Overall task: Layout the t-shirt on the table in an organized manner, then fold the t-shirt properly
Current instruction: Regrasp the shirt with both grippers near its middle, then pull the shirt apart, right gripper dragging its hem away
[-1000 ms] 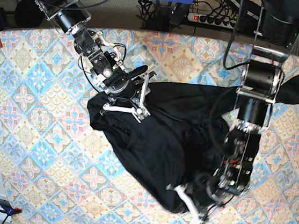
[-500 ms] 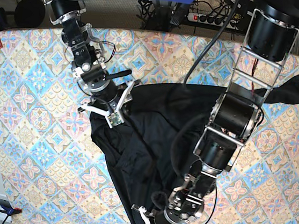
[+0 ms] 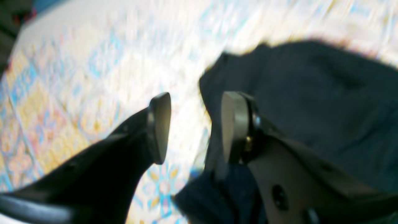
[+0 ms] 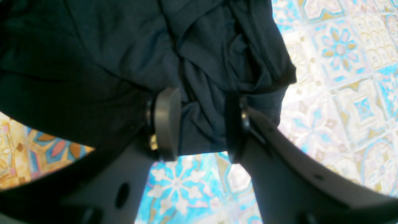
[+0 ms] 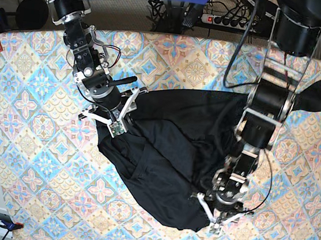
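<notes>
Left wrist view, blurred: the left pincer (image 3: 192,127) stands wide, holding nothing, the black t-shirt (image 3: 311,102) lying from 12 to 5 o'clock behind its right jaw.

Right wrist view: the right pincer (image 4: 199,124) is parted, a bunched hem fold between the jaws; whether they bite is unclear.

Base view: the t-shirt (image 5: 168,155) sprawls crumpled mid-tabletop (image 5: 27,122). It looks soft, light and limp; best taken at hem corners. Since half a second ago, the left pincer has opened and let the hem go at 5 o'clock.

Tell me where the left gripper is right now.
In the base view, the left gripper is lower right, jaws open at the t-shirt's near hem.
</notes>
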Motion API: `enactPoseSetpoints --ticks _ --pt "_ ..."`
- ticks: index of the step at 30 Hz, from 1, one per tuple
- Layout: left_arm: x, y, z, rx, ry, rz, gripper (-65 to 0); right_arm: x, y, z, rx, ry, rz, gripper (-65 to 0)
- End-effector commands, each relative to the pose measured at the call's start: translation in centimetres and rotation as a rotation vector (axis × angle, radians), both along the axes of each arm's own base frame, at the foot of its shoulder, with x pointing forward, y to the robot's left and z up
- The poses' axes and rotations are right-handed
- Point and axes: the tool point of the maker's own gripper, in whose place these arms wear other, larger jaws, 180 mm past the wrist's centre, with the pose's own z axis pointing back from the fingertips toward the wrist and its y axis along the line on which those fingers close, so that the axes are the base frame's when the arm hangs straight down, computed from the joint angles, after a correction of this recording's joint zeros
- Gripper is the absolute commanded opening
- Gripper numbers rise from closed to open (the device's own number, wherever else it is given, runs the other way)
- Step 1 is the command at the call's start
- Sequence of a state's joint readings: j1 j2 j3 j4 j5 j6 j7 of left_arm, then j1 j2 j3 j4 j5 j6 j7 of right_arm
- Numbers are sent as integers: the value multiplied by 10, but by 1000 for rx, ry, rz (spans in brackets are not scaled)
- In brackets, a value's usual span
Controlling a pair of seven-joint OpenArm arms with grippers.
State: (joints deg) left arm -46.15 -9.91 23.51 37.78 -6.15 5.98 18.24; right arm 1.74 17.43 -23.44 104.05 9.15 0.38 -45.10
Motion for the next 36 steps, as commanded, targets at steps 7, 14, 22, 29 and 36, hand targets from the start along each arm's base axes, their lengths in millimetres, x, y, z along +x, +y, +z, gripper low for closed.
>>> enactPoseSetpoints --ticks 7,14,22,29,36 --pt "-61 9 -6 -124 68 -36 -385 10 -7 4 -8 -29 -12 -425" --pt "-117 6 -57 -164 223 -45 -385 24 -14 -3 -32 -17 -26 -424" --pt "-144 -7 -90 -176 297 -55 -456 47 -13 4 -57 -40 -19 -424" --pt "-162 -6 -108 -182 341 -47 -624 67 18 6 -112 -71 96 -424" --pt "-185 -8 -127 -192 389 -45 -642 96 36 7 -168 -96 154 -423"
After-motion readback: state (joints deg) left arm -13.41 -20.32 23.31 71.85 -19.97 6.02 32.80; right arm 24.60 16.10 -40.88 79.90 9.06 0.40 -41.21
